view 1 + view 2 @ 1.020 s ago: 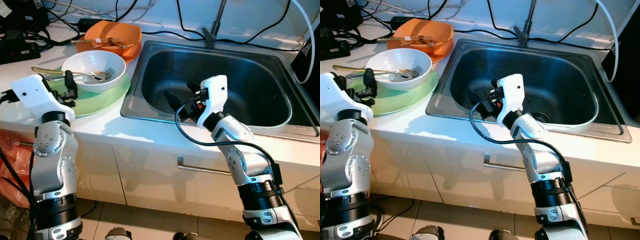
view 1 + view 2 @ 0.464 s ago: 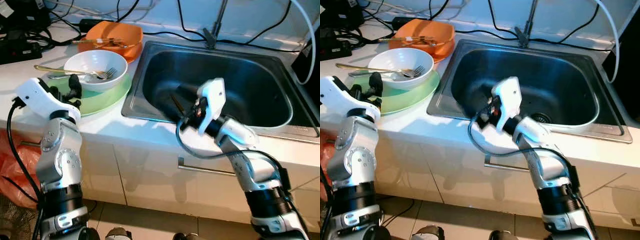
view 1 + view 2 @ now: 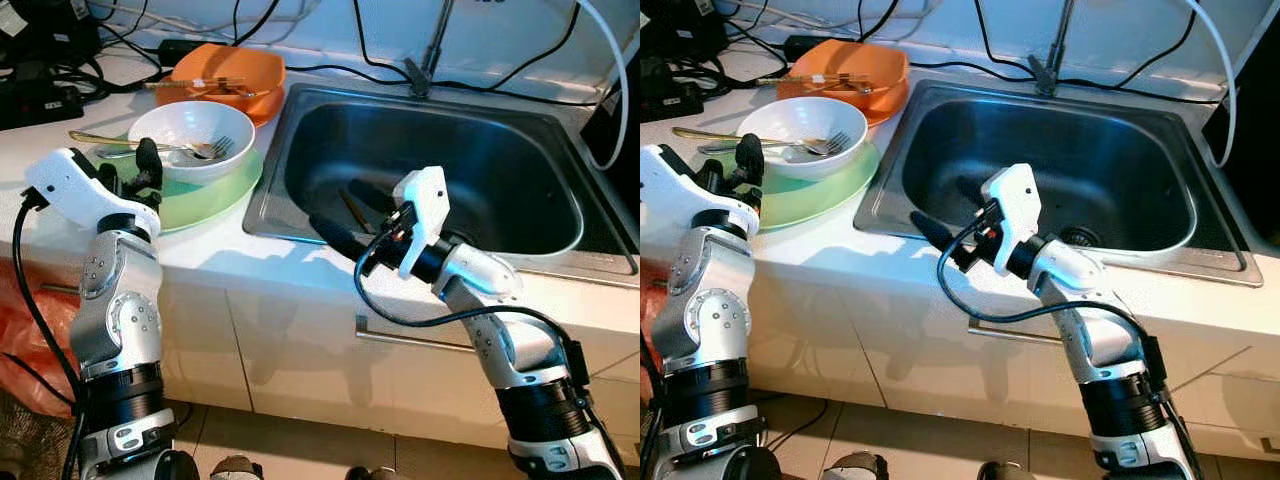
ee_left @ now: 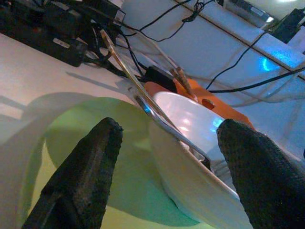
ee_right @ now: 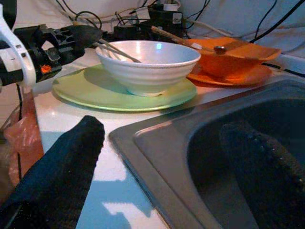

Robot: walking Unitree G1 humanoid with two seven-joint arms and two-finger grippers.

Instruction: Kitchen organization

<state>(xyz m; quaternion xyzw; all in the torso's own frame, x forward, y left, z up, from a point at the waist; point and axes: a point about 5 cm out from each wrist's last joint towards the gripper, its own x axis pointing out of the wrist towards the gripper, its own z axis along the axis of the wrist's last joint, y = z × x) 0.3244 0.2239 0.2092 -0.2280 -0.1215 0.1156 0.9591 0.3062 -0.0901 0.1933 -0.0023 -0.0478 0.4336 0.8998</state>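
Since a second ago our right gripper (image 3: 335, 232) shifted a little over the front edge of the steel sink (image 3: 560, 120), fingers apart like our left gripper's (image 3: 135, 170).

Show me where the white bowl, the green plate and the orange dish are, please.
white bowl (image 3: 180, 125), left eye view, on its inner wall.
green plate (image 3: 205, 195), left eye view, on its bare front rim.
orange dish (image 3: 225, 62), left eye view, on its inside.
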